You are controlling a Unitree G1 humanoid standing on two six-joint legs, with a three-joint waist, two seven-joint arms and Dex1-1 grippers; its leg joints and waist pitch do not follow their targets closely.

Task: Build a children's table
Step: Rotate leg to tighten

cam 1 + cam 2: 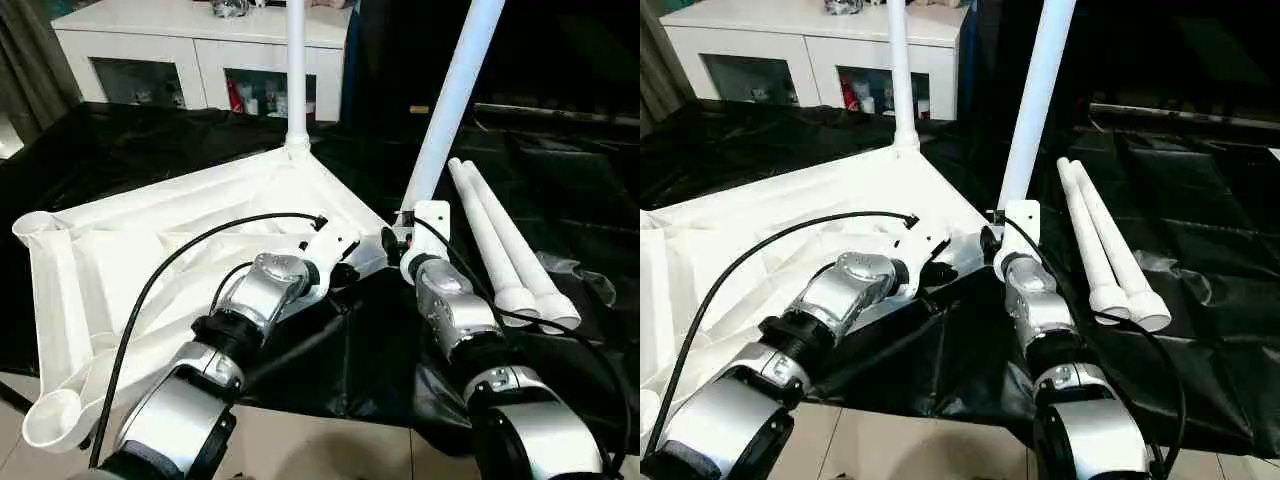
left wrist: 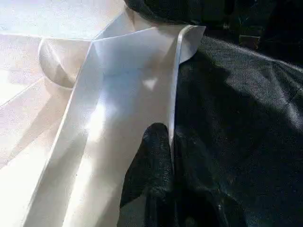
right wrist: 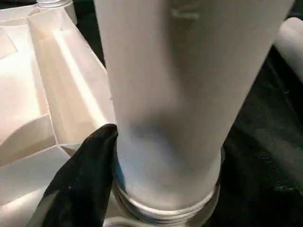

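Note:
The children's table top lies upside down on a black sheet, ribbed underside up. One white leg stands upright in its far corner socket. A second leg leans over the near right corner, its threaded end at the socket. My right gripper is shut around this leg low down, with one black finger against its side. My left gripper is shut on the thin rim of the top beside that corner. Two more legs lie side by side on the sheet to the right.
A white cabinet with glass doors stands behind the work. The black sheet covers the ground to the right and back. Pale floor tiles show at the near edge. Open corner sockets sit at the far left and near left.

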